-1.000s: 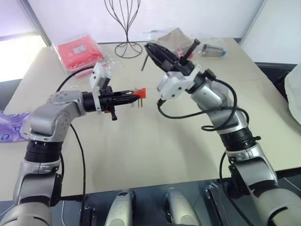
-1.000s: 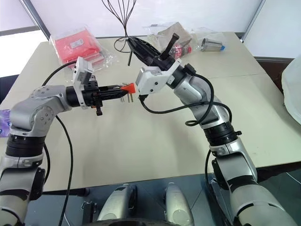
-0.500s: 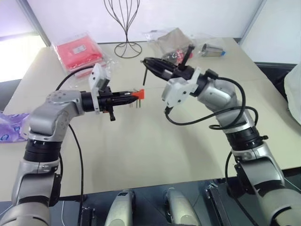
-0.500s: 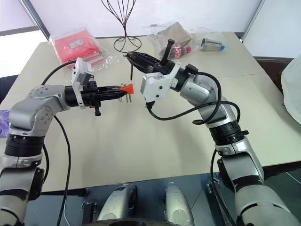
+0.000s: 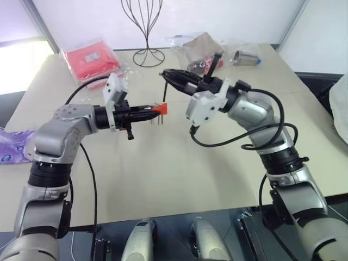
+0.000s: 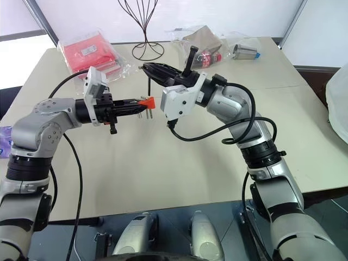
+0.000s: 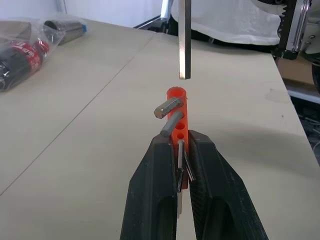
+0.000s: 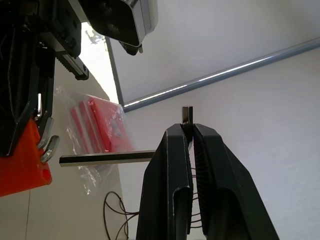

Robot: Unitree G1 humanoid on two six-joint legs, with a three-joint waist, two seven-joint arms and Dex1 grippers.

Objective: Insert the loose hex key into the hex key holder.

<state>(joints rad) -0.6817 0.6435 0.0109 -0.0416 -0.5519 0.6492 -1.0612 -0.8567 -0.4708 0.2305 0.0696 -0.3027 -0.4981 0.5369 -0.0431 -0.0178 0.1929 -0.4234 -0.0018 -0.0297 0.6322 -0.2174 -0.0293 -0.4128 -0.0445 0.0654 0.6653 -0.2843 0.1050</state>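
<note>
- Left gripper (image 5: 156, 110) is clamped on the hex key holder (image 5: 161, 109), holding it above the table (image 5: 163, 179) with the orange end pointing toward the right arm; short grey keys hang from the block.
- Right gripper (image 5: 166, 74) is pinched shut on the loose hex key (image 5: 165, 90), whose long leg hangs down just beside the holder's tip — not yet in a hole.
- At the table's far edge, well apart from both grippers: red packets in clear plastic (image 5: 92, 57), a black wire stand (image 5: 144, 27), a bag of dark items (image 5: 202, 46) and a small metal cylinder (image 5: 246, 57).
- Nothing lies between key and holder.
- Left wrist view shows the row of open holes in the holder (image 7: 179, 125) and the key's end (image 7: 184, 75) just over its top — the gap is plain here.
- Right wrist view shows the key's short bent end (image 8: 187, 116) between the pads.
</note>
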